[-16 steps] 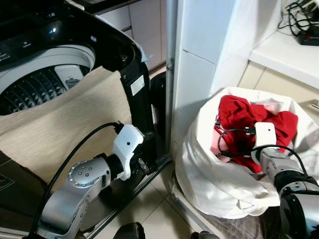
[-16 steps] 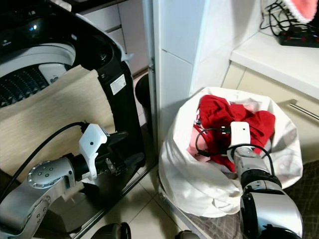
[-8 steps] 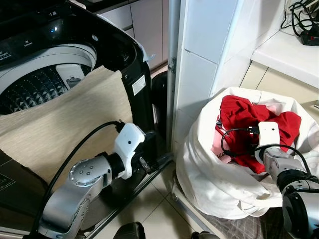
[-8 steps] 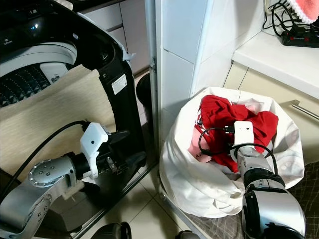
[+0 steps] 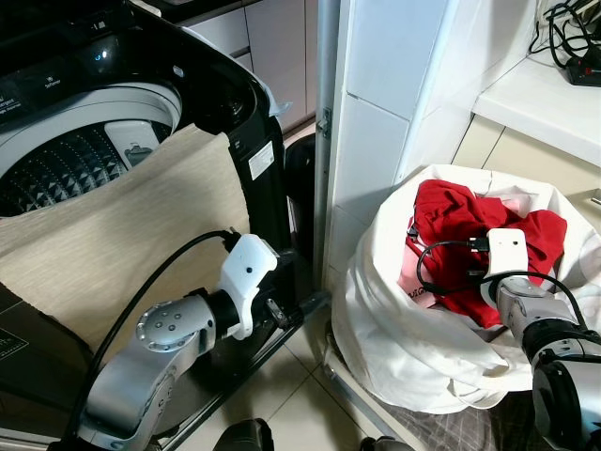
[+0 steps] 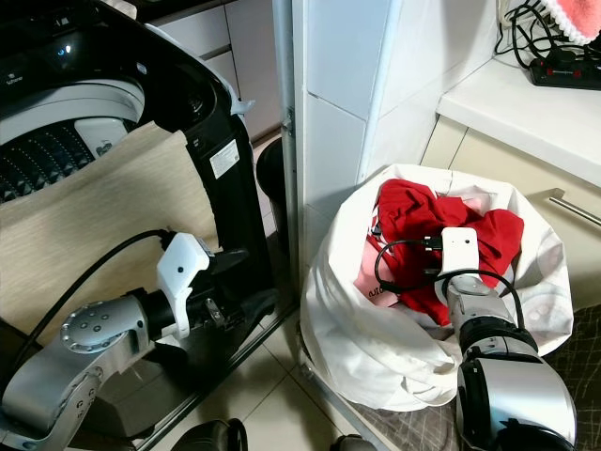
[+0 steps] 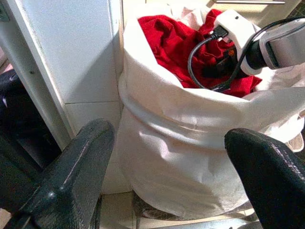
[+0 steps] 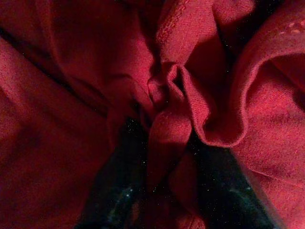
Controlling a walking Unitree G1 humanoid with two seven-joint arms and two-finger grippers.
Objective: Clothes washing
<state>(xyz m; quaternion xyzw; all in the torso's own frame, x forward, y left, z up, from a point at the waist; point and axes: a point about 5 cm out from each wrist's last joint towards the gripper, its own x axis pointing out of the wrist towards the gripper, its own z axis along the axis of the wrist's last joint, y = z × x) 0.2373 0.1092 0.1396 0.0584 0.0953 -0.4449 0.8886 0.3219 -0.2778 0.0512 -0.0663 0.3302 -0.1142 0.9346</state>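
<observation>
Red garment (image 5: pixel 449 218) in white laundry bag (image 5: pixel 394 319), right of frame: right tool (image 8: pixel 164 157) pinches its fold; pick-up step. Next: lift clear toward washing machine (image 5: pixel 84 141), upper left. Left tool (image 7: pixel 167 176) wide, empty.

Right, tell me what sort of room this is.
Probably a home laundry corner: a top-loading washing machine stands open, a white laundry bag of red clothes sits on the tiled floor, and the right gripper has closed on red cloth.
</observation>
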